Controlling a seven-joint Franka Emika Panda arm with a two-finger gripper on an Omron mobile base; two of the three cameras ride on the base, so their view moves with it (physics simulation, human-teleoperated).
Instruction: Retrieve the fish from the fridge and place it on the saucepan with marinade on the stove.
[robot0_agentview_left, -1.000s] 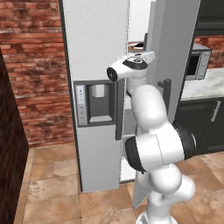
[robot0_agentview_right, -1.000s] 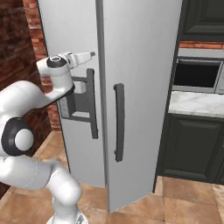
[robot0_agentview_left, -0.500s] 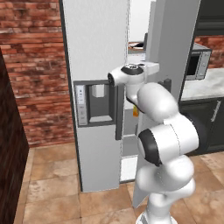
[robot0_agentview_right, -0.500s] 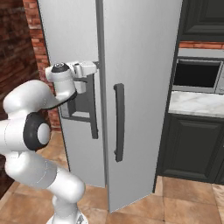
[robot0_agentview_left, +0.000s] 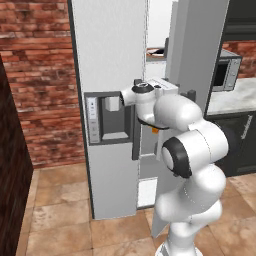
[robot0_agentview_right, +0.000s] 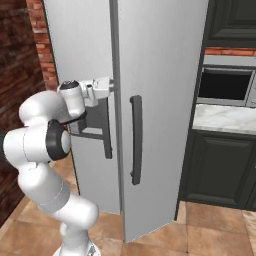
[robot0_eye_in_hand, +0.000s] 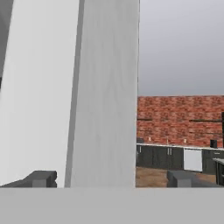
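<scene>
Currently the claw (robot0_eye_in_hand: 111, 178) gapes wide, empty, close before the fridge (robot0_eye_in_hand: 87, 87) door.

Both base views facing fridge (robot0_agentview_left: 115, 75)

Glossy white rounded arm (robot0_agentview_left: 192, 150), black joint rings, grey fingers (robot0_eye_in_hand: 41, 178)

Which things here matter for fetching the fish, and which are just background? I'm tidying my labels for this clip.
Part of the job:
- fridge, right door ajar
- gripper, jaws open, holding nothing, at the door's edge

Just around:
- microwave
- dark cabinets
- marble counter
- brick wall

I can't make out the fish.
</scene>
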